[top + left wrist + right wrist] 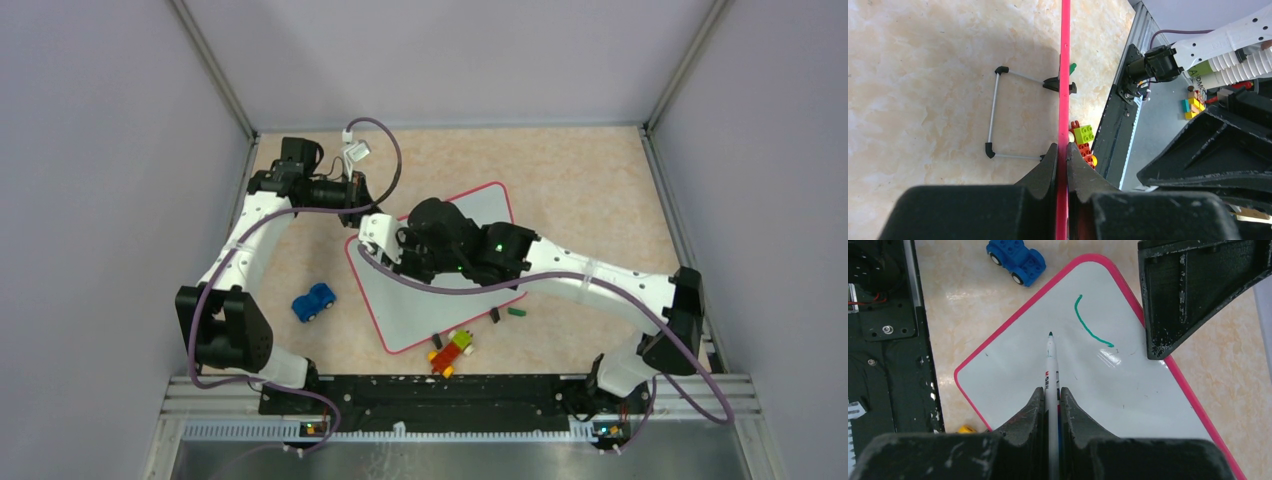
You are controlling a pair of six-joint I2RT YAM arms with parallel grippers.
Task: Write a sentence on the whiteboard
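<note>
Left tool (1062,150) clamped on the board rim, right tool (1051,392) on the pen!
A blue toy car (313,301) sat left on the desk (590,190). Beside it the whiteboard (440,310) lay skewed mid-desk, its pink rim pinched by the left tool. The right tool squeezed a marker (1050,360), tip over the white face, near one curved green stroke (1088,330).

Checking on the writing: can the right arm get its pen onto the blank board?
Probably yes: the pen in the right gripper points at bare board, nothing between, and the left gripper clamps its edge.
</note>
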